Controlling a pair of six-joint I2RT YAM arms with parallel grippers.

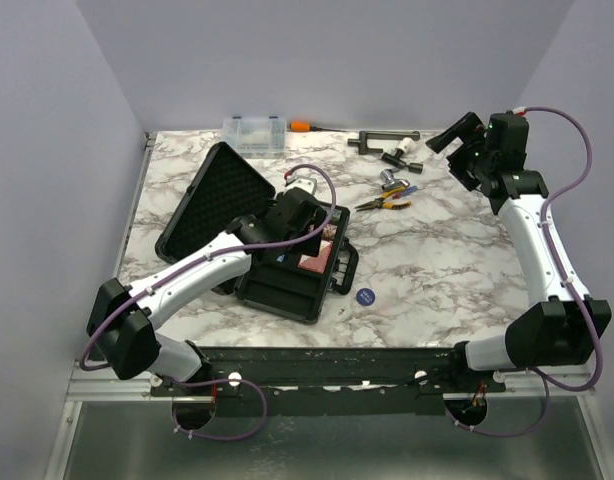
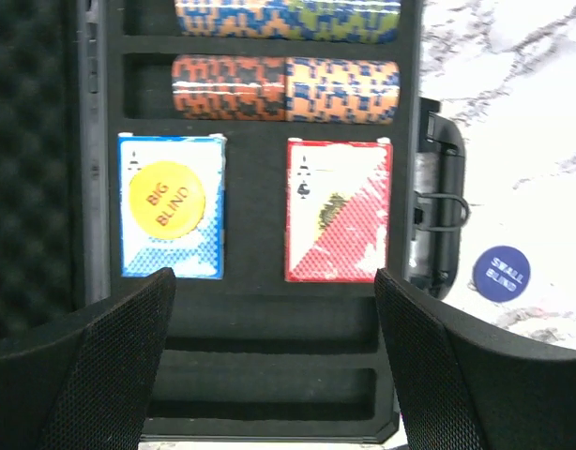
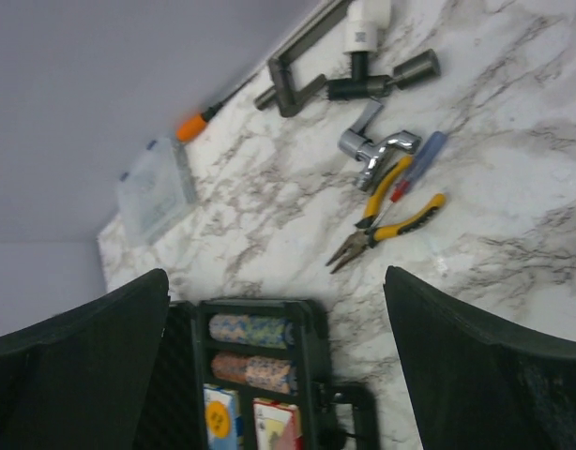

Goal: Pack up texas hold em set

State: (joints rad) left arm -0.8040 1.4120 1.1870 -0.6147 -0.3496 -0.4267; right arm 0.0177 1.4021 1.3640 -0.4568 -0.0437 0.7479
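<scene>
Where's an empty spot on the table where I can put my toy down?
The biggest bare patch of table is on the right, between the black case, the blue disc and the right arm, on the near side of the pliers. The back edge is crowded with the clear box and tools. The left arm hangs over the case.

Clear organiser box (image 1: 254, 132), yellow-handled pliers (image 1: 384, 203), screwdriver (image 1: 301, 126) on marble table (image 1: 457, 260).

Open case (image 3: 313, 375) (2 chip rolls (image 3: 250, 330) inside), pliers (image 3: 386, 220) beyond
</scene>
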